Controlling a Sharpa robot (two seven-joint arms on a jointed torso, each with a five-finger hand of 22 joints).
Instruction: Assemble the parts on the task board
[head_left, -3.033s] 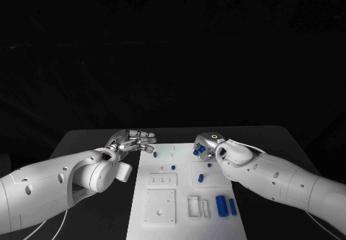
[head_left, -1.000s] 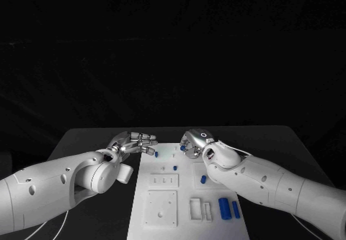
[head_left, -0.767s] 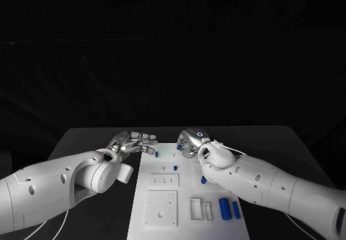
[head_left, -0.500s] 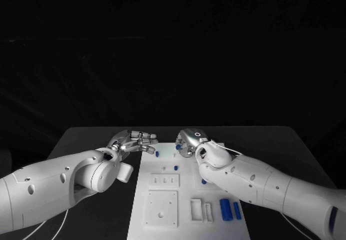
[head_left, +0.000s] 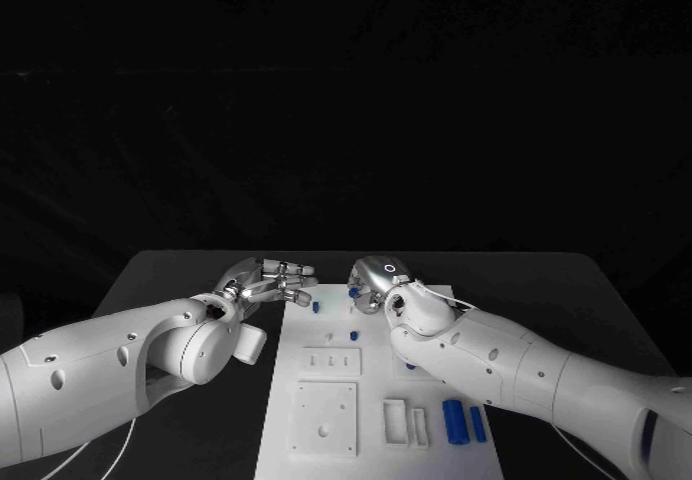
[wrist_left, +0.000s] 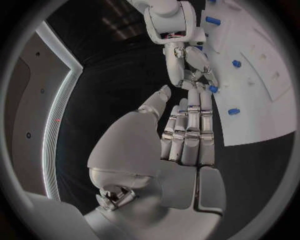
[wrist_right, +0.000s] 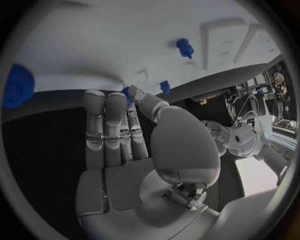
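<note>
The white task board (head_left: 368, 390) lies lengthwise in the middle of the table. My right hand (head_left: 378, 285) hovers over its far end and pinches a small blue part (head_left: 353, 294) between thumb and fingertips; the pinch also shows in the right wrist view (wrist_right: 127, 91) and the left wrist view (wrist_left: 213, 89). My left hand (head_left: 267, 280) hangs just off the board's far left corner with its fingers stretched out (wrist_left: 187, 135) and holds nothing. Small blue pegs stand on the board at the far left (head_left: 316, 307) and nearer the middle (head_left: 355, 335).
Two larger blue cylinders (head_left: 456, 420) lie at the board's near right, beside white frames (head_left: 392, 420). A slotted white block (head_left: 329, 361) and a square white plate (head_left: 322, 412) sit on the board's left half. The grey tabletop (head_left: 173, 280) extends on both sides.
My right hand has carried the blue part leftward and toward the board's far end, closing on the left hand. The left hand has barely moved.
</note>
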